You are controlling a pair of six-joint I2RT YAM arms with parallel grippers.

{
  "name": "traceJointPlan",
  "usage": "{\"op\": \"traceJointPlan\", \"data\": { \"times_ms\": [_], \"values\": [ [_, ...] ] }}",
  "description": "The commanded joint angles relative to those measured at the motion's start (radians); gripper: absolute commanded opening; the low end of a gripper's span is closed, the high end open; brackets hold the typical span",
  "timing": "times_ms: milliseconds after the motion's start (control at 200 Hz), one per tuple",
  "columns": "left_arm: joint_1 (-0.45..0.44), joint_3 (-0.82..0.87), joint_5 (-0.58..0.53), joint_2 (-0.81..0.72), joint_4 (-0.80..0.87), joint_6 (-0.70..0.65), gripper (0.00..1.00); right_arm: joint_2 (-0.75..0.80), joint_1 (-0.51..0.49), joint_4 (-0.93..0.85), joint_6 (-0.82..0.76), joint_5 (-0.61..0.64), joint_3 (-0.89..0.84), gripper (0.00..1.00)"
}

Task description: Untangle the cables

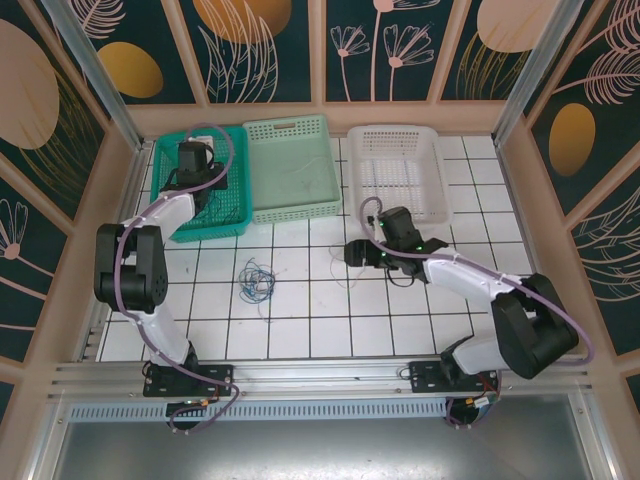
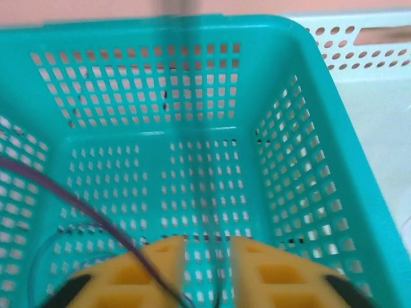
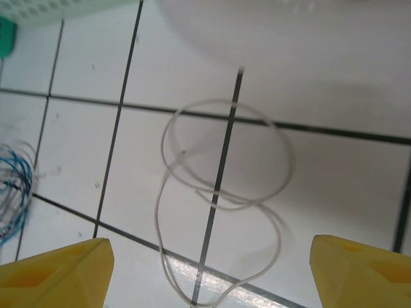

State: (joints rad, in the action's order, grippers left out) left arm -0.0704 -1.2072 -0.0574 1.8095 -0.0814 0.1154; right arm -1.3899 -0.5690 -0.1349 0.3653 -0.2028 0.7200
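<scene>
On the white tiled worktop (image 1: 320,320), seen from above, we find a blue cable tangle (image 1: 256,281) left of the right gripper (image 1: 352,252). At the left wrist, the left gripper (image 2: 209,247) hangs slightly parted over the perforated teal basket (image 2: 192,83). At the right wrist, yellow fingers spread wide above a pale looped cable (image 3: 162,146).

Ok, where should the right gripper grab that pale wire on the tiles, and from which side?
Grip the pale wire where its two loops cross, at the narrow waist, so both strands get pinched together. It lies flat on the tiles, so the right gripper should probably come straight down from above, its open jaws astride the crossing.
</scene>
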Motion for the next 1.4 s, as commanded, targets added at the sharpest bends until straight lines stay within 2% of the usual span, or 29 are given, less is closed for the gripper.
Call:
{"op": "traceJointPlan", "data": {
  "times_ms": [0, 35, 75, 130, 160, 175, 320, 515, 701, 796, 926, 1001, 1086, 1131, 1196, 1296, 1391],
  "values": [
    [0.007, -0.024, 0.080, 0.026, 0.058, 0.066, 0.44, -0.046, -0.036, -0.013, -0.022, 0.025, 0.045, 0.81],
    [0.008, -0.029, 0.095, 0.029, 0.069, 0.081, 0.52, -0.067, -0.045, -0.018, -0.026, 0.025, 0.054, 0.81],
    [0.008, -0.035, 0.107, 0.033, 0.081, 0.100, 0.68, -0.090, -0.055, -0.024, -0.029, 0.028, 0.068, 0.81],
    [0.008, -0.040, 0.115, 0.032, 0.097, 0.127, 0.81, -0.118, -0.065, -0.036, -0.031, 0.038, 0.086, 0.81],
    [0.008, -0.041, 0.120, 0.028, 0.105, 0.139, 0.95, -0.132, -0.071, -0.041, -0.030, 0.049, 0.094, 0.81],
    [0.008, -0.040, 0.124, 0.025, 0.108, 0.143, 0.98, -0.137, -0.075, -0.043, -0.030, 0.057, 0.098, 0.81],
    [0.007, -0.019, 0.103, -0.022, 0.133, 0.186, 0.99, -0.171, -0.089, -0.056, -0.026, 0.101, 0.126, 0.81],
    [0.007, 0.073, -0.110, -0.090, 0.217, 0.299, 0.99, -0.231, -0.103, -0.091, -0.041, 0.161, 0.181, 0.80],
    [0.006, 0.188, -0.350, -0.238, 0.226, 0.374, 0.99, -0.331, -0.117, -0.137, -0.065, 0.202, 0.261, 0.78],
    [0.006, 0.248, -0.421, -0.324, 0.192, 0.386, 0.99, -0.379, -0.120, -0.158, -0.075, 0.213, 0.296, 0.74],
    [0.006, 0.288, -0.432, -0.380, 0.179, 0.366, 0.99, -0.421, -0.127, -0.161, -0.079, 0.228, 0.319, 0.56],
    [0.006, 0.280, -0.389, -0.373, 0.185, 0.335, 0.99, -0.439, -0.131, -0.166, -0.088, 0.240, 0.324, 0.43],
    [0.006, 0.244, -0.274, -0.332, 0.210, 0.299, 0.99, -0.451, -0.132, -0.173, -0.103, 0.244, 0.335, 0.25],
    [0.005, 0.216, -0.190, -0.302, 0.227, 0.275, 0.99, -0.448, -0.131, -0.172, -0.109, 0.244, 0.341, 0.18],
    [0.004, 0.182, -0.131, -0.257, 0.248, 0.275, 0.99, -0.433, -0.131, -0.165, -0.113, 0.243, 0.345, 0.10],
    [0.004, 0.174, -0.001, -0.240, 0.233, 0.268, 0.98, -0.375, -0.126, -0.125, -0.112, 0.223, 0.333, 0.01],
    [0.004, 0.195, 0.239, -0.266, 0.154, 0.266, 0.92, -0.301, -0.124, -0.095, -0.095, 0.153, 0.329, 0.00]
  ]
}}
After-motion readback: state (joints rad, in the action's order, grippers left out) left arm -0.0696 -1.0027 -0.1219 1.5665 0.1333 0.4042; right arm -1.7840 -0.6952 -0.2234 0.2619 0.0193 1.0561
